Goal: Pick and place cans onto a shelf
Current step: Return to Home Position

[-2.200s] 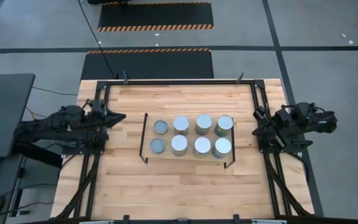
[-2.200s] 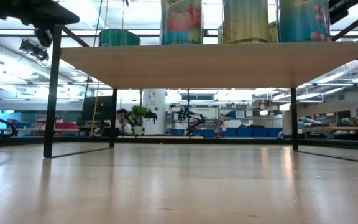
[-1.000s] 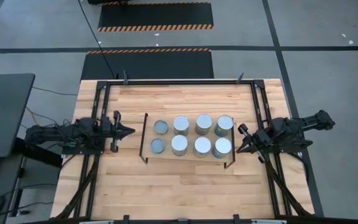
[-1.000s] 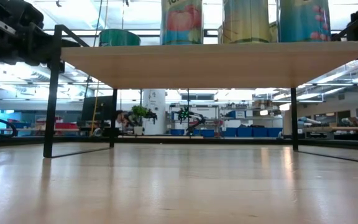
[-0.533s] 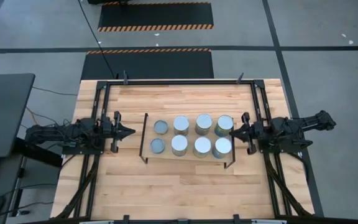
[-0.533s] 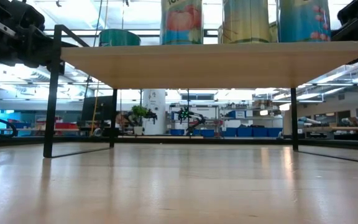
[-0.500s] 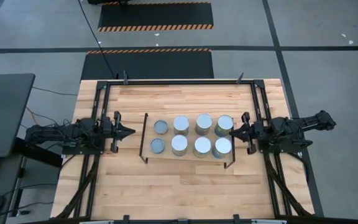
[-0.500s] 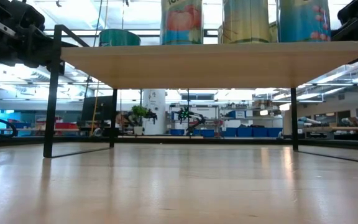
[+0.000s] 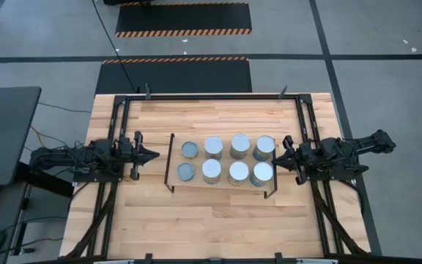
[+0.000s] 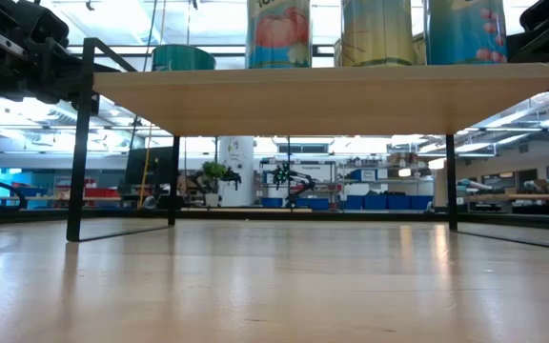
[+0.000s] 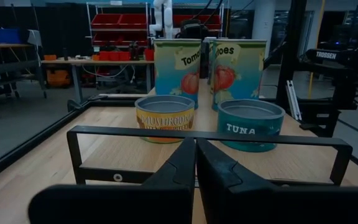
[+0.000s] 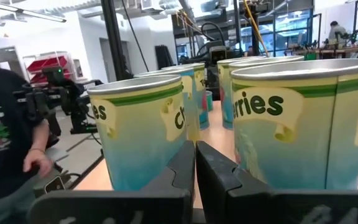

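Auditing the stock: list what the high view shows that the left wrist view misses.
High only: all eight silver-topped metal cans, two rows of four. Left wrist only: printed mushroom, tuna and tomato labels. Both: the low light-wood shelf with black wire frames and the shut left gripper off its left end; the right gripper sits off its right.

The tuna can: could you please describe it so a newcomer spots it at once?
Find the low wooden shelf. Look at its end nearest the left arm. The tuna can there is short and teal; its short neighbour is orange, the other cans taller.
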